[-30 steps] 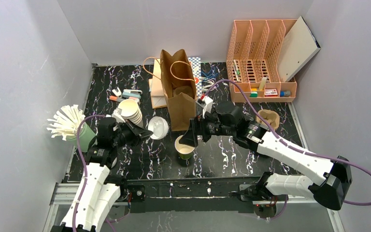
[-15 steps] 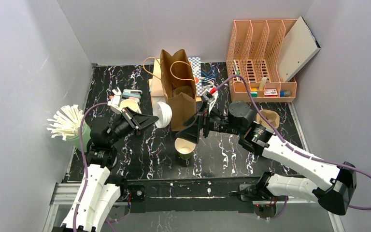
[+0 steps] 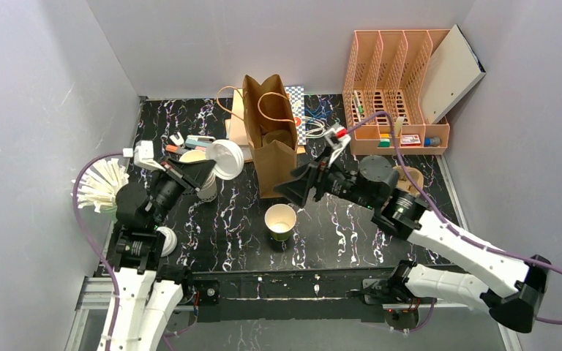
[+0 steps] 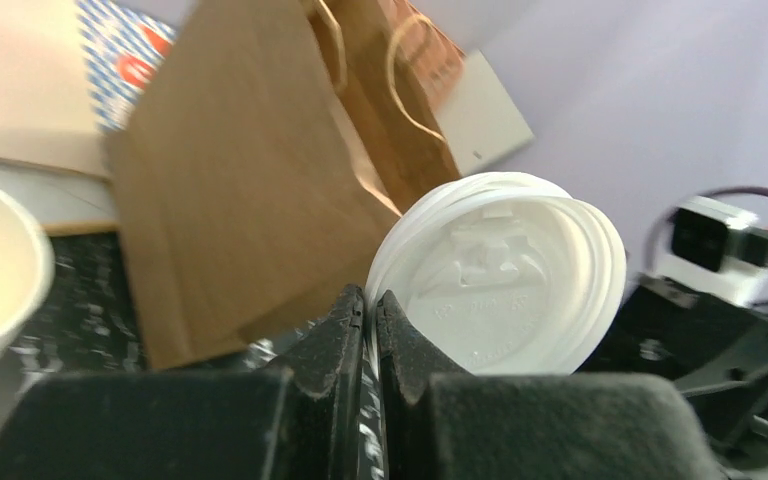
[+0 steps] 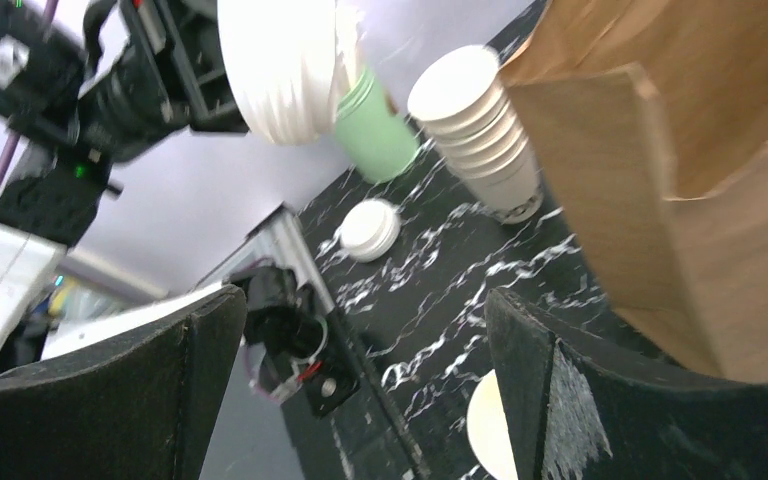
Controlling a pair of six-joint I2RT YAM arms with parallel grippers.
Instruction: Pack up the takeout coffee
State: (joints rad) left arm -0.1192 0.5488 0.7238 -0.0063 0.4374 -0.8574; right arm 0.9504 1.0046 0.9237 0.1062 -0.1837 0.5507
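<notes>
Pinching white lid (image 4: 500, 270) by rim in left claw (image 4: 370, 300), clamped, held above table (image 3: 351, 227), likely to cap lidless green cup (image 3: 280, 221). Holding right claw (image 3: 293, 186) spread wide, empty, beside bag (image 3: 271, 146).

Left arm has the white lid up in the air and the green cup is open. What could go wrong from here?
The left gripper pinches the white lid only at its rim, so it may tilt or slip. The green cup stands free, with the right gripper open and off it; pressing the lid down could tip it.
</notes>
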